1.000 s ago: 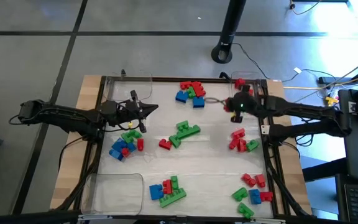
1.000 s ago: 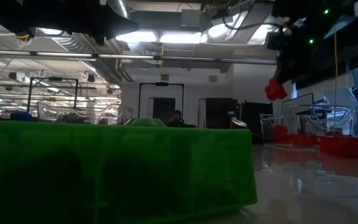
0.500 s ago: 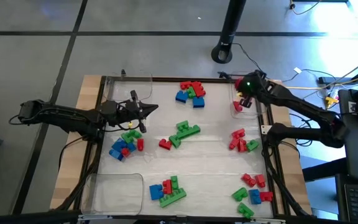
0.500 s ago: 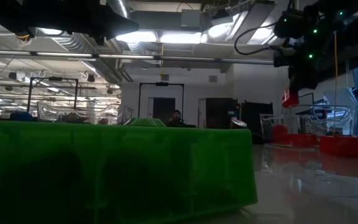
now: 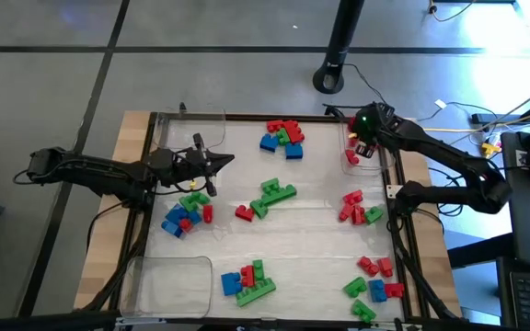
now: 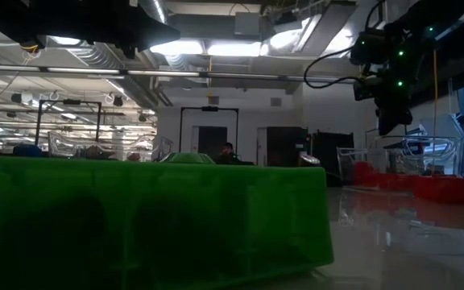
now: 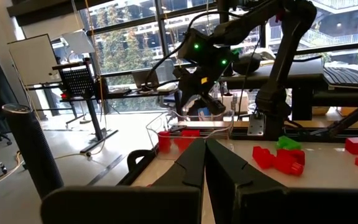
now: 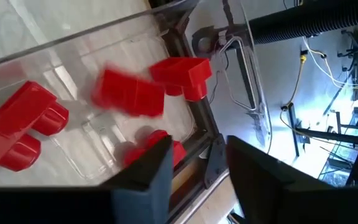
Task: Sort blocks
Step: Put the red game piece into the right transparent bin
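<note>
Red blocks [image 8: 129,93] lie in clear tray [image 5: 362,158] right under my right hand [image 5: 364,142]; one blurred, seemingly mid-drop. Right hand fingers apart, nothing between them, hovering over tray at far right corner of worktop [image 5: 311,239]. Few reds in so far. Most blocks unsorted: mixed clusters [image 5: 283,136] spread well away from right hand across worktop, another mixed pile [image 5: 184,213] just beside my left hand [image 5: 212,165]. Left hand pressed together, empty, waiting at left side. Early stage, I judge; second clear tray [image 5: 168,280] near left corner looks unused.
</note>
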Controlling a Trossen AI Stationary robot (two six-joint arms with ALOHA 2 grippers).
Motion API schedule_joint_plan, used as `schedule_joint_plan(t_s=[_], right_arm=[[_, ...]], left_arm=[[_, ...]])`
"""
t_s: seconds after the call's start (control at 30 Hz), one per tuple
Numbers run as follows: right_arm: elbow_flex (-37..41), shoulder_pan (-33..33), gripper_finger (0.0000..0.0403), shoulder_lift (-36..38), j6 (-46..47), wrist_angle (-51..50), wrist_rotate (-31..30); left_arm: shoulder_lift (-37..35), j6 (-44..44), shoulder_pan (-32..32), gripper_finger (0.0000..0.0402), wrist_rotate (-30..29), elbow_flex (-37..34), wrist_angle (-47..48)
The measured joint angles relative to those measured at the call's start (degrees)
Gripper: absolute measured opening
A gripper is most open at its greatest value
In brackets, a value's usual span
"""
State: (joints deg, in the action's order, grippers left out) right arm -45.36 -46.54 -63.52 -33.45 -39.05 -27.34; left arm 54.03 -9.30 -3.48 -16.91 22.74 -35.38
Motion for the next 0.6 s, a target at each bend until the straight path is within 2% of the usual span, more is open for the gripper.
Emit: schedule_joint_plan(t_s=[0.1,0.23,0.4,0.6], right_arm=[[0.0,0.0,0.0201,0.0,0.0,-0.1,0.1],[0.0,0.0,0.0235,0.0,-0.2,-1.0,1.5],[-1.3,0.0,0.0245,0.6,-1.5,-4.4,3.1],[-2.7,0.1,0.0239,3.6,-0.1,-8.4,11.9]], left_arm=[[0.0,0.0,0.0,0.0004,0.0,0.0,0.0],[0.0,0.0,0.0,0.0004,0.0,0.0,0.0],[0.0,-0.1,0.0,0.0004,0.0,0.0,0.0],[0.0,0.0,0.0,0.0004,0.0,0.0,0.1]])
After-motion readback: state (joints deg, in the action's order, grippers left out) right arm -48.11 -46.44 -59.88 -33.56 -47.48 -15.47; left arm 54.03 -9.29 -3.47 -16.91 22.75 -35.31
